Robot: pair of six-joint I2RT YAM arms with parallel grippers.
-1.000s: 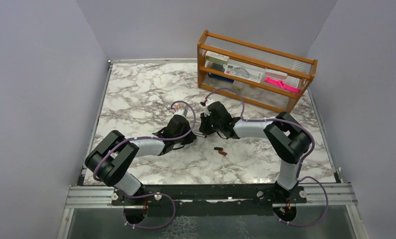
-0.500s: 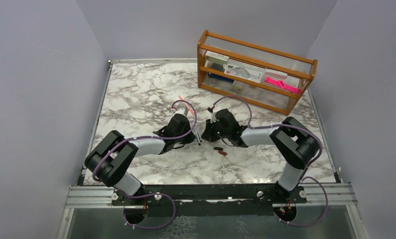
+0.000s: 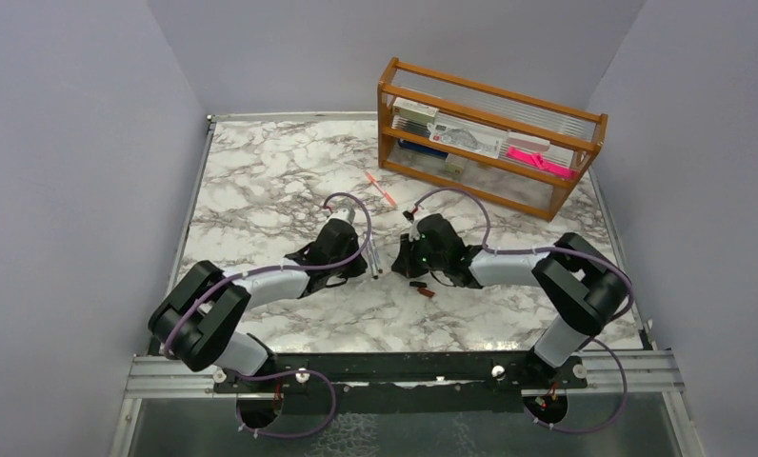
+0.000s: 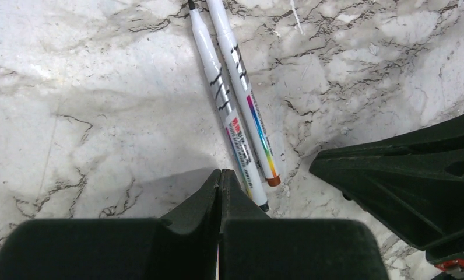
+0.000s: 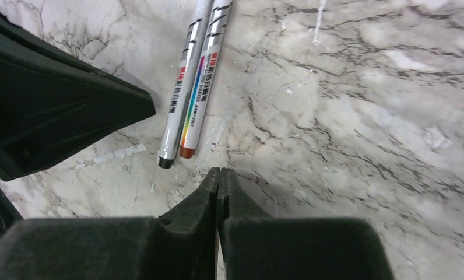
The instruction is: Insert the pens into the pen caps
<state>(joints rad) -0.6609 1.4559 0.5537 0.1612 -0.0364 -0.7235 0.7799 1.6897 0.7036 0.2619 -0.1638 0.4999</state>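
Note:
Two silvery-grey pens [image 4: 225, 108] [image 4: 248, 102] lie side by side on the marble, uncapped, and also show in the right wrist view [image 5: 183, 99] and in the top view [image 3: 372, 261]. My left gripper [image 4: 220, 175] is shut and empty, its tip just beside the pens' near ends. My right gripper [image 5: 219, 173] is shut and empty, just short of the same ends from the other side. The two grippers [image 3: 361, 267] [image 3: 402, 265] face each other closely. The orange-red pen [image 3: 382, 190] lies further back. The black cap [image 3: 416, 284] and dark red cap [image 3: 428, 291] lie together by the right gripper.
A wooden rack [image 3: 489, 143] with boxes and a bright pink strip [image 3: 539, 160] stands at the back right. Each wrist view shows the other gripper's dark body close by [image 4: 416, 186] [image 5: 55, 111]. Grey walls enclose the table [image 3: 261, 171].
My right gripper has moved nearer, towards the caps, uncovering the orange-red pen behind it. My left arm has shifted slightly. Both grippers stay shut.

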